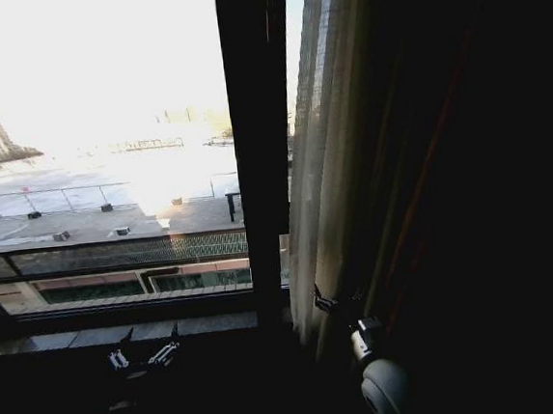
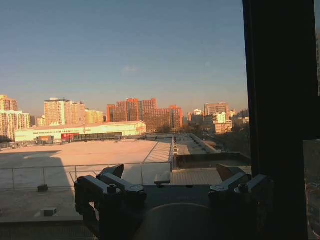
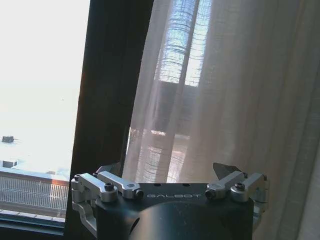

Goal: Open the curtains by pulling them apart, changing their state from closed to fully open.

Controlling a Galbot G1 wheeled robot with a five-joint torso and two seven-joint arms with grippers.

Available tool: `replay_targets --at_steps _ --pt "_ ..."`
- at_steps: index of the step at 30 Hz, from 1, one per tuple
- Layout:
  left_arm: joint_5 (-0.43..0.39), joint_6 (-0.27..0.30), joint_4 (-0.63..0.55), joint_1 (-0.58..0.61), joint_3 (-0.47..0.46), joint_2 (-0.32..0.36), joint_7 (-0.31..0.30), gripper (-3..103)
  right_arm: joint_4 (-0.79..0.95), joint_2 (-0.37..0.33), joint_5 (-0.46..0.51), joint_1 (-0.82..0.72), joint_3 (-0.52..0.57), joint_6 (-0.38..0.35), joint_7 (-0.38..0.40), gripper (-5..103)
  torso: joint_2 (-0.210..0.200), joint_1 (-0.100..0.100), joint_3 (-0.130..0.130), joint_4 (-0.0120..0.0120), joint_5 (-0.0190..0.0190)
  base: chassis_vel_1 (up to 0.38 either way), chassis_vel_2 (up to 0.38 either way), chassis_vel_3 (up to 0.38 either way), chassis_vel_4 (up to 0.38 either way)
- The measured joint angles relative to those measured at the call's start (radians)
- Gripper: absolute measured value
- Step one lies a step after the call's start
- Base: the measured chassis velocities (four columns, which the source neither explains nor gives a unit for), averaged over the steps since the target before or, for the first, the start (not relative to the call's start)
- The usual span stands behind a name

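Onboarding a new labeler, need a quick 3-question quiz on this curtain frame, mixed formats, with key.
1. True or false: the curtain hangs on the robot's right of the dark window frame bar.
2. Multiple choice: the right gripper is (A) at the curtain's lower edge, fingers open, (B) shut on the curtain, (C) raised to the top of the window.
3. Short answer: where is the left gripper, and how are its fingers?

Key
1. True.
2. A. In the right wrist view the fingers stand apart, nothing between them.
3. Low, below the sill, facing the uncovered pane; fingers open.
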Motion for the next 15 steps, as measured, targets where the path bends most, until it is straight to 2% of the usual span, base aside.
replay_targets --at_steps 5,15 --pt "-0.001 0.0 0.001 0.0 0.0 0.002 0.0 100 -0.002 0.001 0.001 0.006 0.002 -0.002 0.0 100 0.0 0.0 0.0 0.0003 -0.0006 0.251 0.239 -0.22 -0.246" --pt "-0.011 -0.002 0.0 0.004 -0.001 0.007 0.001 100 -0.007 0.007 -0.012 0.002 -0.007 0.001 0.0 100 0.0 0.0 0.0 0.0 -0.0001 0.297 0.317 -0.324 -0.304"
